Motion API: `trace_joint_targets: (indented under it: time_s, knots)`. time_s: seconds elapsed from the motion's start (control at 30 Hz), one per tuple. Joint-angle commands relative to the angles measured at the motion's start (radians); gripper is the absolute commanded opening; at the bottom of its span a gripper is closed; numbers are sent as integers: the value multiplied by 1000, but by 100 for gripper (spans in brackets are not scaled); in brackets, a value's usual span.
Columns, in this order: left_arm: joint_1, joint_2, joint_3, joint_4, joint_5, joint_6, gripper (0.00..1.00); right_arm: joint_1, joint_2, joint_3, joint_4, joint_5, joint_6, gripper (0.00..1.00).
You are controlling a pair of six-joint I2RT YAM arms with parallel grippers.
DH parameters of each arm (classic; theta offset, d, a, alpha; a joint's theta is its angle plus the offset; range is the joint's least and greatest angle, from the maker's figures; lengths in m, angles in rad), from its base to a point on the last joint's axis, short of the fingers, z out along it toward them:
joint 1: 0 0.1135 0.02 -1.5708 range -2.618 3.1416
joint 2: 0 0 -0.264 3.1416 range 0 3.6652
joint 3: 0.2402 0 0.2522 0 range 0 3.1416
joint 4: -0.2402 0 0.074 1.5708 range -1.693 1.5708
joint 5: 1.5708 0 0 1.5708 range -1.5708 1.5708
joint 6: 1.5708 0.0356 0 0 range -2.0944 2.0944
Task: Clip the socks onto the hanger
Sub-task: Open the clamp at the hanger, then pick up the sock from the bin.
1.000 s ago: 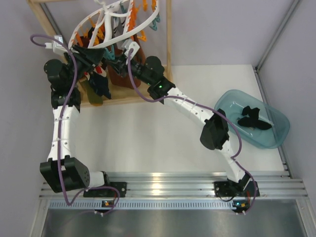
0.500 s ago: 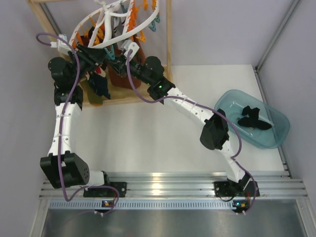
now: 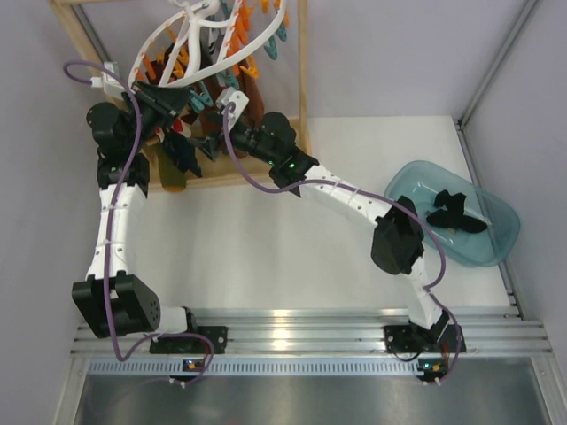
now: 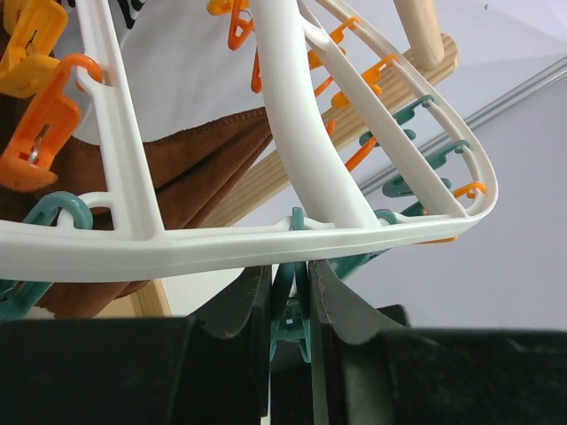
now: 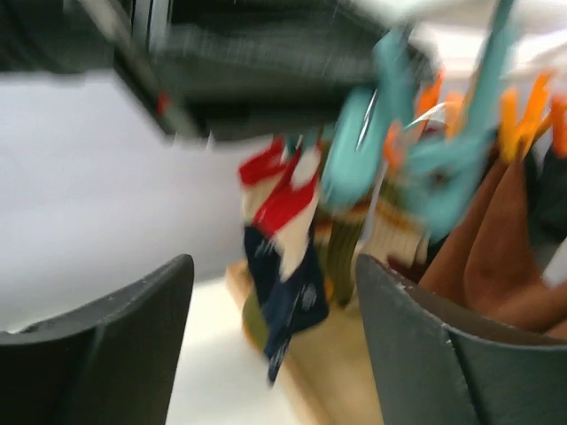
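Presently, the black fabric socks (image 3: 452, 215) lay heaped in a translucent teal plastic basin (image 3: 416, 190) at the far right of the table, well apart from both arms. None was seen in either pincer.

The round white plastic drying hanger (image 3: 190, 35) hung tilted inside the wooden frame (image 3: 303, 71) at top left. Its ring of orange and teal clips sat above the rust-brown cloth pieces (image 4: 177, 168).

The left gripper (image 4: 291, 297) was clenched on one teal clothespin clip (image 4: 298, 329) just under the hanger's rim, fingers (image 4: 354, 310) pressed against both sides of it. Whether that clip's mouth was actually sprung open could not be told.

The right gripper (image 5: 273, 266) was spread wide and empty, close under the same part of the ring. Its wrist view was blurred. A red, white and navy patterned sock (image 5: 297, 292) hung ahead of it.

Risks noted:
- The hanger hangs free, so any pull from the left arm would probably swing it and twist the clip out of the grip.
- With no sock in the right pincer, the clip would have to be held through a long fetch, and the squeeze might slip.
- Both wrists were crowded under the ring, so contact between them, or a purple cable (image 3: 120, 186) snagging a clip, looked plausible.
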State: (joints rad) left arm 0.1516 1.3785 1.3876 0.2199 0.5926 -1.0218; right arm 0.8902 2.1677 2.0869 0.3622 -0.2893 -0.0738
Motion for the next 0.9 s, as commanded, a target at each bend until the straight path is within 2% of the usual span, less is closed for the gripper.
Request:
trace_joint_targets:
  time_s: [0.0, 0.03, 0.23, 0.3, 0.33, 0.4, 0.6, 0.63, 0.7, 0.73, 0.8, 0.87]
  knots:
    - [8, -1, 31, 65, -80, -35, 0, 0, -130, -108, -22, -1, 46, 74]
    - [6, -6, 30, 65, -83, -31, 0, -16, -147, -132, -46, -1, 55, 81]
    - [6, -4, 30, 59, -82, 2, 0, -98, -354, -367, -218, -16, 58, 91]
    - [6, -7, 31, 56, -77, 15, 0, -140, -445, -442, -346, -37, 68, 92]
    - [6, -9, 31, 55, -80, 32, 0, -189, -471, -462, -414, -45, 68, 98]
    - [8, -13, 30, 50, -79, 49, 0, -249, -548, -520, -590, -66, 60, 100]
    - [8, -13, 30, 49, -66, 57, 0, -613, -735, -674, -926, -215, -114, 100]
    - [8, -15, 30, 49, -66, 55, 0, -729, -743, -677, -1041, -227, -150, 100]
    - [8, -18, 33, 47, -62, 57, 0, -853, -750, -686, -1133, -241, -248, 100]
    - [8, -21, 33, 42, -62, 61, 0, -989, -750, -692, -1196, -243, -273, 100]
    - [6, -27, 31, 36, -57, 71, 0, -1145, -747, -721, -1217, -209, -302, 99]
    - [6, -33, 30, 32, -57, 72, 0, -1224, -737, -741, -1201, -169, -313, 92]
